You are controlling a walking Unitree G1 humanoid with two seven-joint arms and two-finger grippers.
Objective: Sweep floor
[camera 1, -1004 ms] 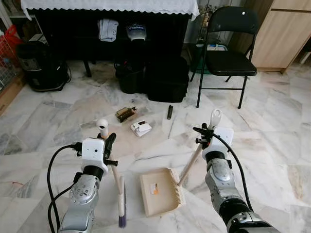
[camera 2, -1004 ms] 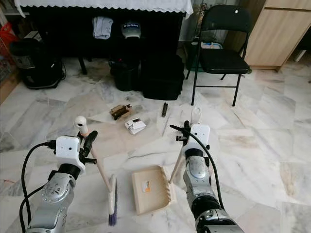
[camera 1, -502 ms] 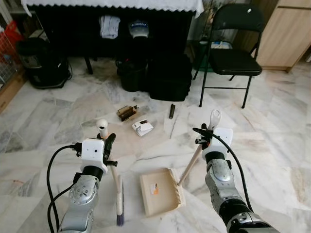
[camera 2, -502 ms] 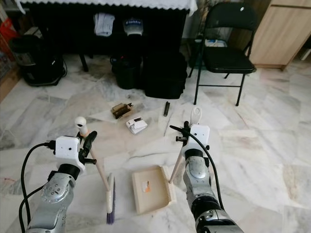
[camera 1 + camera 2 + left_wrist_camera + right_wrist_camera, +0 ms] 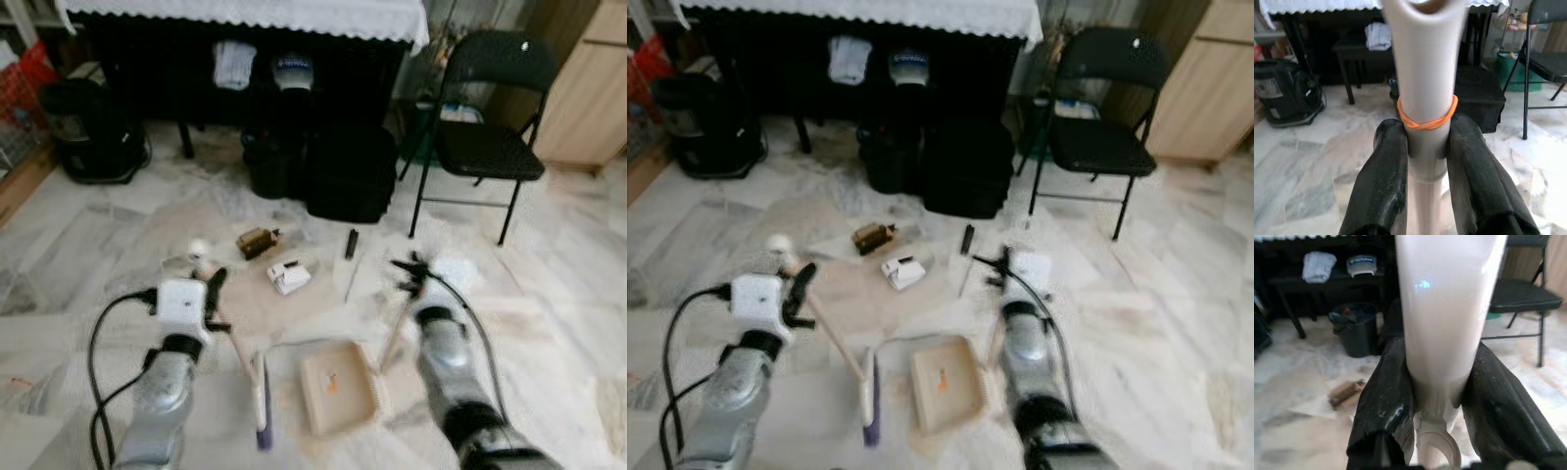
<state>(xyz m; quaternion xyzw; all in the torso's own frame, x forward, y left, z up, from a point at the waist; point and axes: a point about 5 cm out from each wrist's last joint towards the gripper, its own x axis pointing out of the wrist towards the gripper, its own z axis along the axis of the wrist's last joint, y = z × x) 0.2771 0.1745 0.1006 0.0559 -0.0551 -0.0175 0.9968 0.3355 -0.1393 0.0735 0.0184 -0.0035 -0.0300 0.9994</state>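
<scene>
While the left gripper [image 5: 1422, 161] clamps the brush [image 5: 257, 397] handle and the right gripper [image 5: 1437, 382] clamps the dustpan [image 5: 339, 389] handle, the litter [image 5: 290, 276] lies ahead of both tools, slightly nearer the brush, whose head runs front to back.

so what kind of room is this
Probably a lived-in room of a home: marble floor, a cloth-covered table with a bin and bags beneath, a folding chair, and a vacuum cleaner.
</scene>
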